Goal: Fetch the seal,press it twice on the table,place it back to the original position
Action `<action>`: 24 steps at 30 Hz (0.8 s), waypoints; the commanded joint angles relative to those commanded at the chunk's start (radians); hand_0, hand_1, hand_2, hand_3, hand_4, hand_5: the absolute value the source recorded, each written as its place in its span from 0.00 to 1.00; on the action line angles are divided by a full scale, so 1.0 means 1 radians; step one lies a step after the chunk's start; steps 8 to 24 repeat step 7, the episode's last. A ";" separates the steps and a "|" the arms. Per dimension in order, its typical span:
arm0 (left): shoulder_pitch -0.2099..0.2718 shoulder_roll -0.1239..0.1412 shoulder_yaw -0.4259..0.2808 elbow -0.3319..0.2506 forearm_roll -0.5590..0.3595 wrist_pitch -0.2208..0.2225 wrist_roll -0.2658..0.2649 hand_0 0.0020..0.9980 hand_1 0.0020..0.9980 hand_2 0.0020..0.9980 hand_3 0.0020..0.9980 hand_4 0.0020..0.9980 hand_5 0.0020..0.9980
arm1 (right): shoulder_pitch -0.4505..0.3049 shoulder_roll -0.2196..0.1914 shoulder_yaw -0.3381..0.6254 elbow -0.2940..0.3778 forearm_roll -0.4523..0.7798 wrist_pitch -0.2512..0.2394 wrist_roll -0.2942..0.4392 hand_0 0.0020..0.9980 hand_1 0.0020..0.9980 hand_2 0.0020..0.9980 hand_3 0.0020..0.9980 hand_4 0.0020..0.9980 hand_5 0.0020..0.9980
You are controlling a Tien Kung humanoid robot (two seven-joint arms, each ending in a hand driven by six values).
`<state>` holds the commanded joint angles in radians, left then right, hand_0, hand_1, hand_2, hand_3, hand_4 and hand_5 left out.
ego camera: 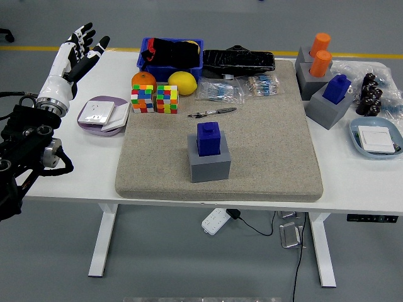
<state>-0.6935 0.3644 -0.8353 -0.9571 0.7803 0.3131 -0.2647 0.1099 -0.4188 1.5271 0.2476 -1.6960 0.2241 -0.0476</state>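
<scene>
Head view: pen (212, 113) behind seal (208, 138).

Left arm (25, 157): we see it cut off by the left edge.
Bin (170, 53) contents: we cannot identify them.

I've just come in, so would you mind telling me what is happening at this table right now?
Nothing is being handled at this moment. The robot's left hand is raised over the table's far left corner with its fingers spread, holding nothing; the right arm is out of view. The blue seal sits upright in its grey holder in the middle of the beige mat, well away from the hand. That fits either the seal waiting to be fetched or having been set back after stamping.
</scene>
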 joint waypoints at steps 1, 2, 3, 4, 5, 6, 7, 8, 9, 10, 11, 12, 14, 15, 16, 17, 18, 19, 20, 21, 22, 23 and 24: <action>0.000 0.000 0.000 0.000 0.000 0.000 0.000 1.00 0.99 0.96 0.96 0.84 0.61 | -0.001 0.000 0.001 0.000 -0.001 0.000 0.000 0.79 0.71 0.70 0.65 0.76 0.55; 0.000 0.000 0.000 0.001 0.000 0.000 0.000 1.00 0.99 0.96 0.96 0.84 0.61 | -0.001 0.000 0.001 0.000 -0.001 0.000 0.000 0.79 0.71 0.70 0.65 0.76 0.55; 0.000 0.000 0.000 0.000 0.000 0.000 0.000 1.00 0.99 0.96 0.96 0.84 0.61 | -0.001 0.001 0.002 0.000 -0.002 0.000 0.000 0.79 0.71 0.70 0.65 0.76 0.55; 0.000 0.000 0.000 0.000 0.000 0.000 0.000 1.00 0.99 0.96 0.96 0.84 0.61 | -0.002 0.001 0.002 0.000 -0.002 0.000 0.000 0.79 0.71 0.70 0.65 0.76 0.55; 0.001 0.000 0.000 0.000 0.000 0.000 0.001 1.00 0.99 0.96 0.96 0.84 0.61 | -0.002 0.002 0.004 0.000 -0.003 -0.001 0.000 0.79 0.71 0.70 0.65 0.76 0.55; 0.001 0.000 0.000 0.000 0.000 -0.001 0.001 1.00 0.99 0.96 0.96 0.84 0.61 | -0.003 0.002 0.004 -0.001 -0.004 -0.001 0.000 0.79 0.71 0.70 0.65 0.76 0.55; 0.002 0.000 0.000 0.000 0.001 -0.001 0.001 1.00 0.99 0.96 0.96 0.84 0.61 | -0.003 0.003 0.004 -0.001 -0.004 -0.001 0.000 0.79 0.71 0.70 0.65 0.76 0.55; 0.002 0.000 0.000 0.000 0.001 -0.001 0.001 1.00 0.99 0.96 0.96 0.84 0.61 | -0.003 0.003 0.004 -0.001 -0.004 -0.001 0.000 0.79 0.71 0.70 0.65 0.76 0.55; 0.002 0.000 0.000 0.000 0.001 -0.001 0.001 1.00 0.99 0.96 0.96 0.84 0.61 | -0.003 0.003 0.004 -0.001 -0.004 -0.001 0.000 0.79 0.71 0.70 0.65 0.76 0.55; 0.002 0.000 0.000 0.000 0.001 -0.001 0.001 1.00 0.99 0.96 0.96 0.84 0.61 | -0.003 0.003 0.004 -0.001 -0.004 -0.001 0.000 0.79 0.71 0.70 0.65 0.76 0.55; 0.002 0.000 0.000 0.000 0.001 -0.001 0.001 1.00 0.99 0.96 0.96 0.84 0.61 | -0.003 0.003 0.004 -0.001 -0.004 -0.001 0.000 0.79 0.71 0.70 0.65 0.76 0.55; 0.002 0.000 0.000 0.000 0.001 -0.001 0.001 1.00 0.99 0.96 0.96 0.84 0.61 | -0.003 0.003 0.004 -0.001 -0.004 -0.001 0.000 0.79 0.71 0.70 0.65 0.76 0.55; 0.002 0.000 0.000 0.000 0.001 -0.001 0.001 1.00 0.99 0.96 0.96 0.84 0.61 | -0.003 0.003 0.004 -0.001 -0.004 -0.001 0.000 0.79 0.71 0.70 0.65 0.76 0.55; 0.002 0.000 0.000 0.000 0.001 -0.001 0.001 1.00 0.99 0.96 0.96 0.84 0.61 | -0.003 0.003 0.004 -0.001 -0.004 -0.001 0.000 0.79 0.71 0.70 0.65 0.76 0.55; 0.002 0.000 0.000 0.000 0.001 -0.001 0.001 1.00 0.99 0.96 0.96 0.84 0.61 | -0.003 0.003 0.004 -0.001 -0.004 -0.001 0.000 0.79 0.71 0.70 0.65 0.76 0.55; 0.002 0.000 0.000 0.000 0.001 -0.001 0.001 1.00 0.99 0.96 0.96 0.84 0.61 | -0.003 0.003 0.004 -0.001 -0.004 -0.001 0.000 0.79 0.71 0.70 0.65 0.76 0.55; 0.002 0.000 0.000 0.000 0.001 -0.001 0.001 1.00 0.99 0.96 0.96 0.84 0.61 | -0.003 0.003 0.004 -0.001 -0.004 -0.001 0.000 0.79 0.71 0.70 0.65 0.76 0.55; 0.002 0.000 0.000 0.000 0.001 -0.001 0.001 1.00 0.99 0.96 0.96 0.84 0.61 | -0.003 0.003 0.004 -0.001 -0.004 -0.001 0.000 0.79 0.71 0.70 0.65 0.76 0.55; 0.002 0.000 0.000 0.000 0.001 -0.001 0.001 1.00 0.99 0.96 0.96 0.84 0.61 | -0.003 0.003 0.004 -0.001 -0.004 -0.001 0.000 0.79 0.71 0.70 0.65 0.76 0.55; 0.002 0.000 0.000 0.000 0.001 -0.001 0.001 1.00 0.99 0.96 0.96 0.84 0.61 | -0.003 0.003 0.004 -0.001 -0.004 -0.001 0.000 0.79 0.71 0.70 0.65 0.76 0.55; 0.002 0.000 0.000 0.000 0.001 -0.001 0.001 1.00 0.99 0.96 0.96 0.84 0.61 | -0.003 0.003 0.004 -0.001 -0.004 -0.001 0.000 0.79 0.71 0.70 0.65 0.76 0.55; 0.002 0.000 0.000 0.000 0.001 -0.001 0.001 1.00 0.99 0.96 0.96 0.84 0.61 | -0.003 0.003 0.004 -0.001 -0.004 -0.001 0.000 0.79 0.71 0.70 0.65 0.76 0.55; 0.002 0.000 0.000 0.000 0.001 -0.001 0.001 1.00 0.99 0.96 0.96 0.84 0.61 | -0.003 0.003 0.004 -0.001 -0.004 -0.001 0.000 0.79 0.71 0.70 0.65 0.76 0.55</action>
